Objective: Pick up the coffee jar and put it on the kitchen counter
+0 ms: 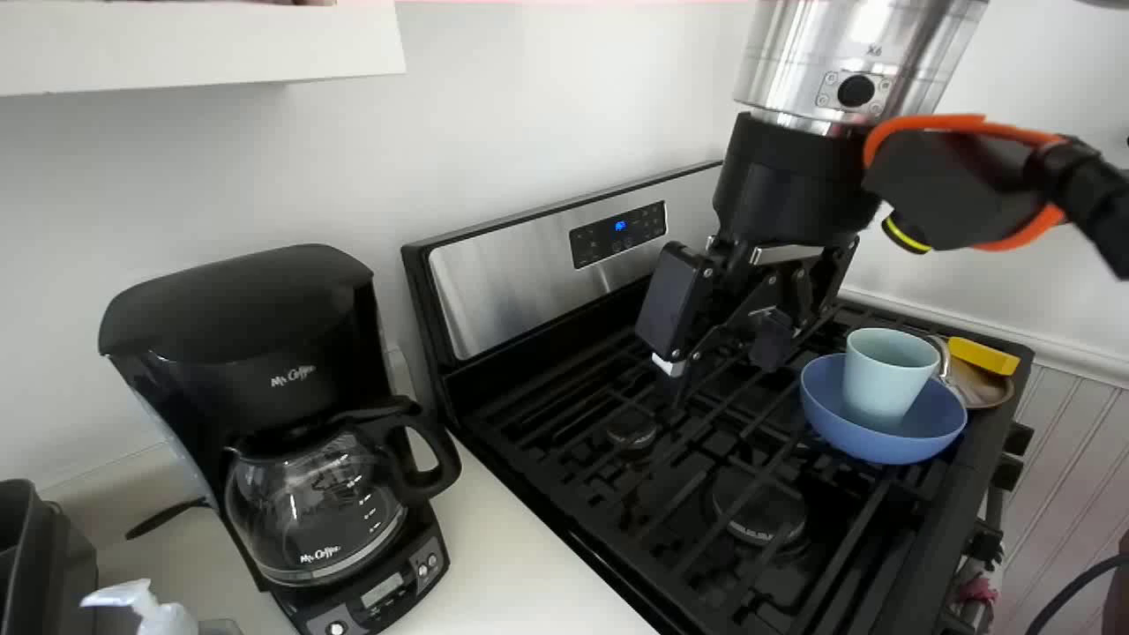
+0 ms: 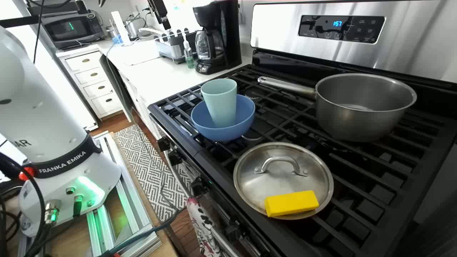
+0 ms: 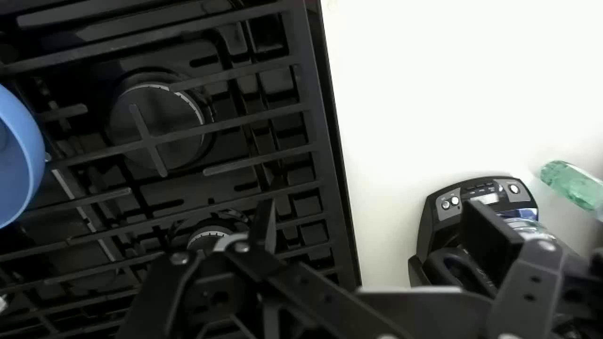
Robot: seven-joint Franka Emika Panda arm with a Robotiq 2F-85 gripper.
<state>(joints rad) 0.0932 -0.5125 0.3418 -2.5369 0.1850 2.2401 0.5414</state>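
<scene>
The coffee jar [image 1: 322,511] is a round clear glass carafe with a black lid and handle. It sits in the black coffee maker [image 1: 238,317], its handle toward the stove; it also shows in an exterior view [image 2: 203,46]. In the wrist view its black handle [image 3: 445,263] shows at lower right, and a finger hides most of the rest. The coffee maker stands on the white kitchen counter [image 1: 529,564], which also shows in the wrist view [image 3: 447,94]. My gripper [image 1: 721,357] is open and empty above the stove, apart from the jar; its fingers are wide apart in the wrist view [image 3: 372,212].
The black gas stove [image 1: 609,494] adjoins the counter. It bears a blue bowl [image 2: 217,134] with a pale cup [image 2: 221,103], a grey pot [image 2: 357,121], and a lid [image 2: 257,185] with a yellow block [image 2: 291,203]. A green soap bottle [image 3: 572,183] stands beside the coffee maker.
</scene>
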